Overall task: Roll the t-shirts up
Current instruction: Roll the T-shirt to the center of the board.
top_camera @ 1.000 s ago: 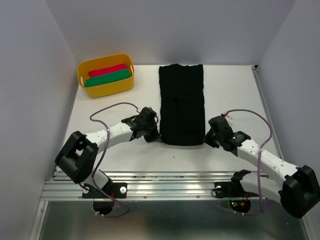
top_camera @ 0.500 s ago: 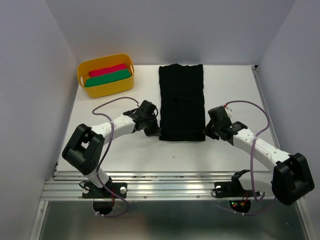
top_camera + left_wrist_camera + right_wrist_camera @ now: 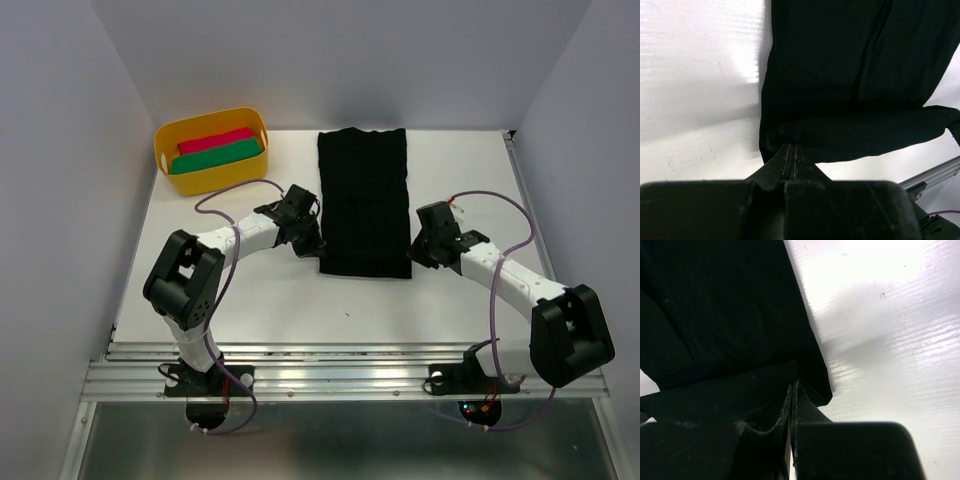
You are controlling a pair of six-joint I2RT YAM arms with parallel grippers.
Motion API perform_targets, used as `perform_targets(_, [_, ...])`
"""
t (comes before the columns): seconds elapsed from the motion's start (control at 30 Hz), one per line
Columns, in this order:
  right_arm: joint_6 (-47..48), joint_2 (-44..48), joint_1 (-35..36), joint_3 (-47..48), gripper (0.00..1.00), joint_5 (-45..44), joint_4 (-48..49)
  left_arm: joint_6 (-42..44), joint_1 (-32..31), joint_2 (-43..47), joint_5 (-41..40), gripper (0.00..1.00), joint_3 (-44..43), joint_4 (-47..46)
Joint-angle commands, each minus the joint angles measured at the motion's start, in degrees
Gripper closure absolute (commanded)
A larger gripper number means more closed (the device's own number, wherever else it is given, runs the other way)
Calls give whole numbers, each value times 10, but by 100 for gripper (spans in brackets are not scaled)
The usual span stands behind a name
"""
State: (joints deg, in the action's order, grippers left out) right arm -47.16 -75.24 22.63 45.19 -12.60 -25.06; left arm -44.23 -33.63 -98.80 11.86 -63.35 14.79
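black cloth fills the middle of the white table point(image 3: 465, 185): the t-shirt point(image 3: 364, 195), folded to a long narrow strip, lies flat and runs from 12 o'clock, near the back wall, toward 6 o'clock. its near hem point(image 3: 865, 134) is turned up and over onto the strip as a low fold, seen clearly from the left wrist.

left gripper point(image 3: 312, 247) sits at the strip's 7 o'clock corner, its fingers pressed together with the folded hem's end pinched between their tips. right gripper point(image 3: 418, 252) sits at the 5 o'clock corner, fingers likewise together and clamped on the other end of that hem; its wrist view shows the cloth bunched right at the tips. both arms reach in low from the table's near edge, elbows out to 9 and 3 o'clock.

at the table's 10 o'clock corner, well apart from the shirt, stands a yellow tub point(image 3: 222, 180) holding a red roll point(image 3: 215, 139) and a green roll point(image 3: 215, 157) side by side.
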Motion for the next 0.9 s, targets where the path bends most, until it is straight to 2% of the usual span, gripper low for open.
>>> perform_targets(0.0, [18,-16,-10,28,99,-8,32,25,7,-12,0,100,-27,12])
perform_targets(0.57, [44,-125,-15,19,99,-22,104,60,11,-71,-41,99,-70,9])
perform_targets(0.6, [45,-130,-15,20,99,-21,105,61,12,-61,-48,91,-70,13])
perform_targets(0.67, [47,-132,-15,21,99,-18,105,63,11,-43,-75,83,-68,20])
perform_targets(0.7, [48,-132,-15,20,98,-17,105,63,11,-25,-87,70,-70,27])
perform_targets(0.73, [48,-129,-15,20,98,-16,106,64,10,-15,-102,64,-72,35])
perform_targets(0.8, [51,-127,-15,19,98,-16,106,65,7,9,-154,56,-83,65])
perform_targets(0.87, [54,-125,-15,18,98,-16,105,66,-6,21,-195,55,-96,92])
